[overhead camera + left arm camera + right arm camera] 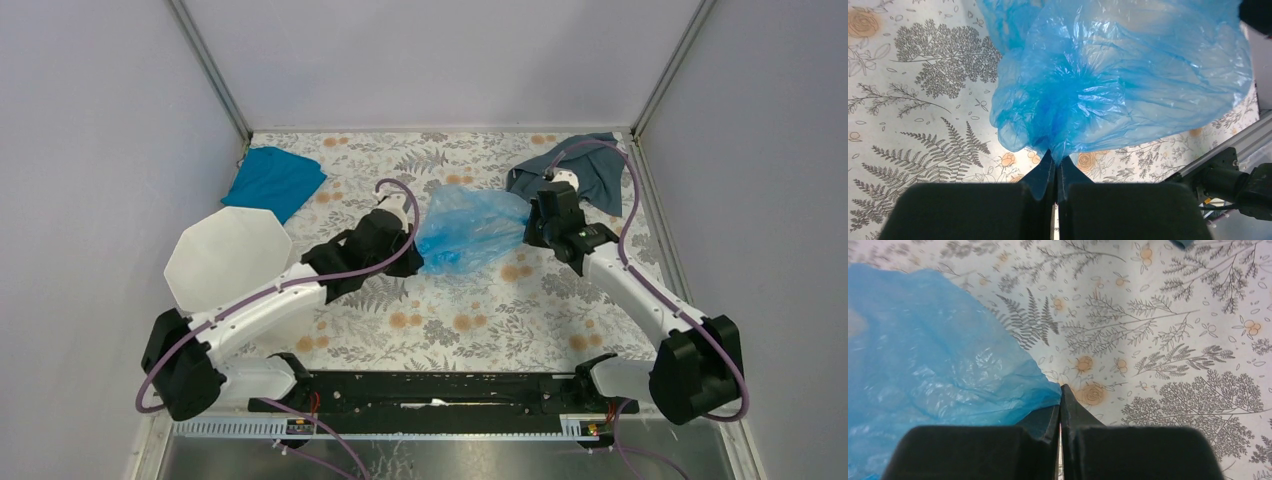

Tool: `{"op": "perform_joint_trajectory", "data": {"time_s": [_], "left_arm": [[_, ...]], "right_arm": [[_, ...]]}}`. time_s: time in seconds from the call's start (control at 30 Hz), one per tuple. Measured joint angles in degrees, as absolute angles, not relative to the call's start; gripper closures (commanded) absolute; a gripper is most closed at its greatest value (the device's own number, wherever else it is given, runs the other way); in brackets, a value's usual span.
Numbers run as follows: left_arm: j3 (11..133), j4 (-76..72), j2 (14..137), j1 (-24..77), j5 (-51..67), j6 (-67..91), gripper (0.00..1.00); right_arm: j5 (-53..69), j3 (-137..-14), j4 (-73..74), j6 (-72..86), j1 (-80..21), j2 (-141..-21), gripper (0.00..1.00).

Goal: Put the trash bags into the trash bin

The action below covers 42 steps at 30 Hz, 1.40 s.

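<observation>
The trash bag [468, 228], a thin, crinkly light-blue film, is spread out billowing over the middle of the flowered table. My left gripper [411, 243] is shut on its gathered left end; in the left wrist view the bag [1118, 85] bunches into the closed gripper tips [1056, 159]. At the bag's right side, my right gripper [531, 224] is shut on a corner of the film [923, 365], which runs into the closed right gripper [1060, 392]. The white octagonal trash bin [192, 262] stands at the left edge, beside my left forearm.
A teal-blue cloth [275, 180] lies at the back left behind the bin. A grey-blue cloth [592, 170] is heaped at the back right, just behind my right wrist. Grey walls close in the table on three sides.
</observation>
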<state>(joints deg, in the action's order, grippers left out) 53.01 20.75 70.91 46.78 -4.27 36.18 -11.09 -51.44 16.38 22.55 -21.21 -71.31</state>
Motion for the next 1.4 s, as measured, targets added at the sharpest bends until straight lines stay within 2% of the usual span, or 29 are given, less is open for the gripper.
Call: {"op": "perform_joint_trajectory", "data": {"time_s": [0.07,0.33,0.53,0.7,0.77,0.87,0.97,1.2,1.4], "left_arm": [[53.12,21.43,69.41,46.39,-4.27,35.97,1.00],[56.88,25.85,67.88,44.66,-4.21,35.51,1.00],[59.35,26.04,67.85,42.33,-1.30,36.51,1.00],[59.53,25.54,67.81,38.44,6.44,38.28,1.00],[59.53,25.28,67.48,36.62,10.28,39.27,1.00],[59.53,24.91,66.43,34.76,14.57,40.58,1.00],[59.55,24.32,65.17,33.45,18.31,41.98,1.00],[59.55,20.45,62.06,31.55,27.09,45.84,1.00],[59.53,14.85,61.95,30.57,32.80,50.39,1.00]], "right_arm": [[-11.90,-51.42,17.17,22.11,-21.30,-72.73,0.99],[-12.51,-51.40,20.97,20.67,-21.15,-74.87,0.47],[4.78,-47.33,19.49,23.14,-20.99,-65.23,0.14],[10.59,-43.09,15.14,24.71,-20.99,-56.16,0.12],[13.50,-41.25,11.90,25.41,-20.86,-56.03,0.11],[19.07,-38.72,7.01,27.09,-20.12,-58.37,0.01],[24.62,-36.42,0.71,30.22,-18.04,-60.66,0.00],[39.79,-27.70,-30.30,49.45,-11.92,-70.59,0.00],[43.72,-21.58,-61.28,71.20,-11.88,-81.14,0.00]]}}
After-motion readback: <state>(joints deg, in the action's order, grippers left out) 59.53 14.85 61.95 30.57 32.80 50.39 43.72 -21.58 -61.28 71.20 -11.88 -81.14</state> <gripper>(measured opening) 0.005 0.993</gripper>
